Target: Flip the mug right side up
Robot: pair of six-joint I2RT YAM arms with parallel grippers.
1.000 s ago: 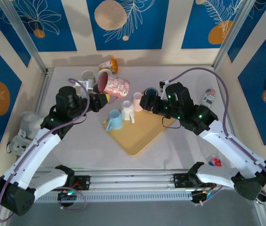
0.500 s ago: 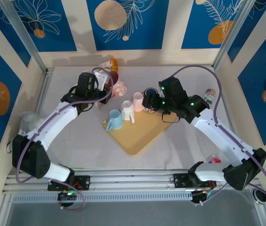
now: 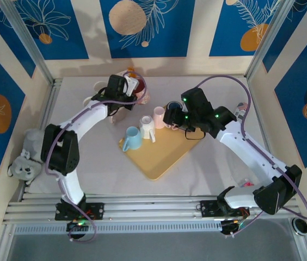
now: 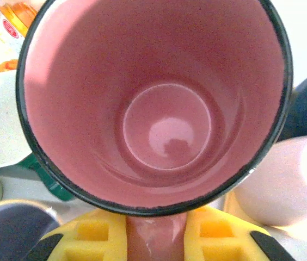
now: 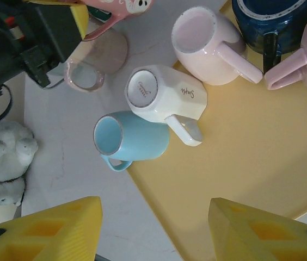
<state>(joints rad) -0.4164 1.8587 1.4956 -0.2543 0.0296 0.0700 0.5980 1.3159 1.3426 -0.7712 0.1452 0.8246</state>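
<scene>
Two tools, two different states. The left tool (image 4: 156, 242) is clamped on the handle of the glossy pink ceramic mug with a dark rim (image 4: 159, 109). In the left wrist view the handle is pinched between the yellow foam fingers (image 4: 93, 236). The mug's open mouth faces straight at that camera, and its body reaches away from the tool.

In the top external view the left tool (image 3: 131, 91) is at the far back of the pale tabletop (image 3: 104, 168), left of centre. The pink mug (image 3: 141, 93) is on the tool's right side, near an orange-capped bottle (image 3: 130, 72). Cannot tell whether the mug touches the tabletop.

The right tool (image 5: 153, 234) has its yellow fingers spread wide apart with nothing between them. It hangs above the flat yellow tray (image 5: 251, 163), well apart from the pink mug (image 5: 122, 6).

In the right wrist view:
- A light blue mug (image 5: 137, 141) stands upright at the tray's edge.
- A white faceted mug (image 5: 164, 95) touches it, with its stamped base turned toward the camera.
- A pale pink mug (image 5: 200, 38) stands farther on, with a dark blue mug (image 5: 273, 16) beyond it.
- A clear pink-tinted glass cup (image 5: 93, 68) stands on the tabletop just beside the left tool.
- A grey plush toy (image 5: 1, 152) sits at the left edge.

From the top external view the right tool (image 3: 169, 118) is just beside the dark blue mug (image 3: 173, 106).
</scene>
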